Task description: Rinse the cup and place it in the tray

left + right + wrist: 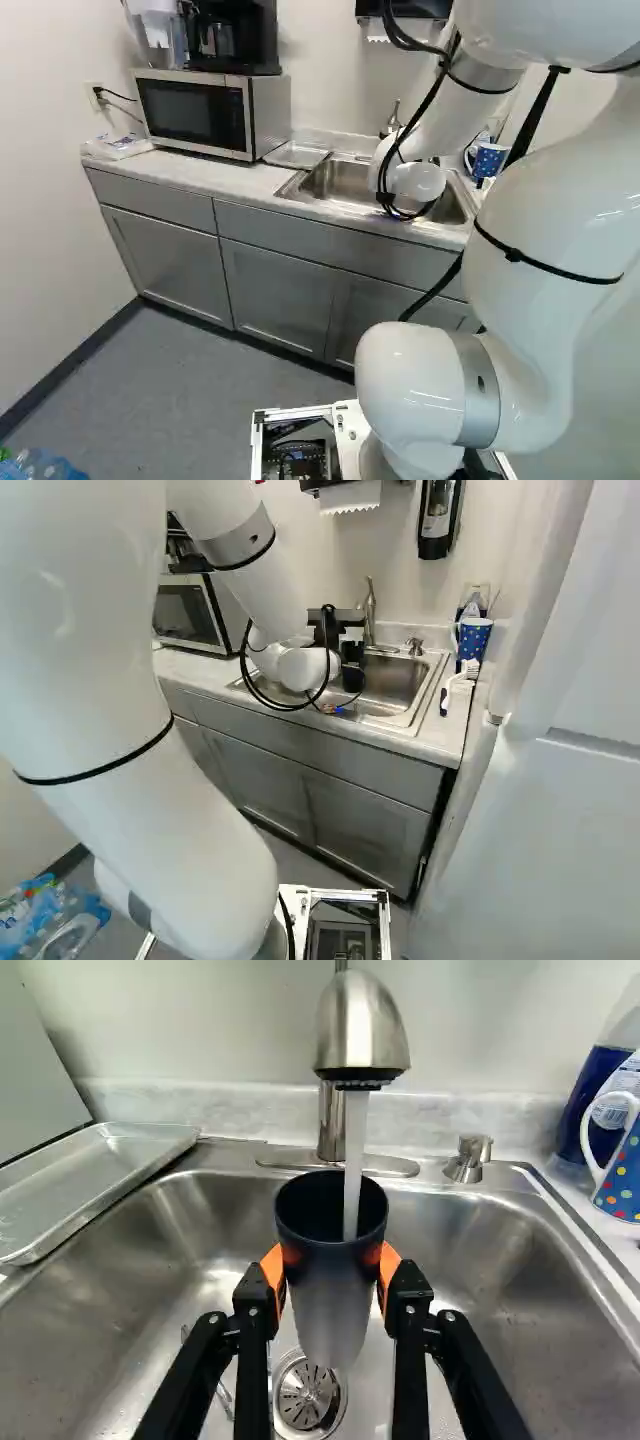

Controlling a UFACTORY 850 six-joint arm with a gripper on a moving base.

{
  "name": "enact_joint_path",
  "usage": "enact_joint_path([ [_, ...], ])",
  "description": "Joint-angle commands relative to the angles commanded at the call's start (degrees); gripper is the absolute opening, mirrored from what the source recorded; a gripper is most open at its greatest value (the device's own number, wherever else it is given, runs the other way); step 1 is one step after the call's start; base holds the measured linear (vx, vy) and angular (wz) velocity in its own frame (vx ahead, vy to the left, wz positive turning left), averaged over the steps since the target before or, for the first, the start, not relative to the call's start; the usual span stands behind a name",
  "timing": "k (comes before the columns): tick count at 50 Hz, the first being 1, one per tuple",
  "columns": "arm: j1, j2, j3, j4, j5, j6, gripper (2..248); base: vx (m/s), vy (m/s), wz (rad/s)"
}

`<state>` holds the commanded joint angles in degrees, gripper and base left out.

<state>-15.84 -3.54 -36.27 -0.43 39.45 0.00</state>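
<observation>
And here's the cup (pixel 327 1290), just above the middle of the right base view, over the sink (pixel 480 1290) and under the faucet (pixel 362 1030). The gripper (pixel 331 1263) is clamped on it, orange pads (pixel 272 1268) pressing the sides from both directions below the rim. Water (pixel 354 1150) drops straight into the mouth! This is the rinse, I'd say, with emptying and placing to come.

The thing to do now: hold the grip firm but gentle, since wet walls could slip and a hard squeeze could buckle them. The stream lands off-centre, toward the mug (pixel 622 1175) side, so a small sway and tilt should wash the whole inner wall. Keep that rim clear of the spout, then pour out low over the drain (pixel 308 1395) before heading for the tray (pixel 297 155), upper middle of the left base view, beside the sink on the microwave (pixel 205 115) side.

And what a cup: tall, tapering to a narrower foot, dark navy to black at the rim, fading to pale, cloudy grey below. It stands about upright, mouth up. How full it is, I can't tell.
</observation>
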Motion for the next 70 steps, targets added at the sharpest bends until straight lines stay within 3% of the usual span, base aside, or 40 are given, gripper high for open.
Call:
enact_joint_path([
  [70,0.0,0.0,0.0,0.0,0.0,0.0,111,0.000,0.000,0.000],
])
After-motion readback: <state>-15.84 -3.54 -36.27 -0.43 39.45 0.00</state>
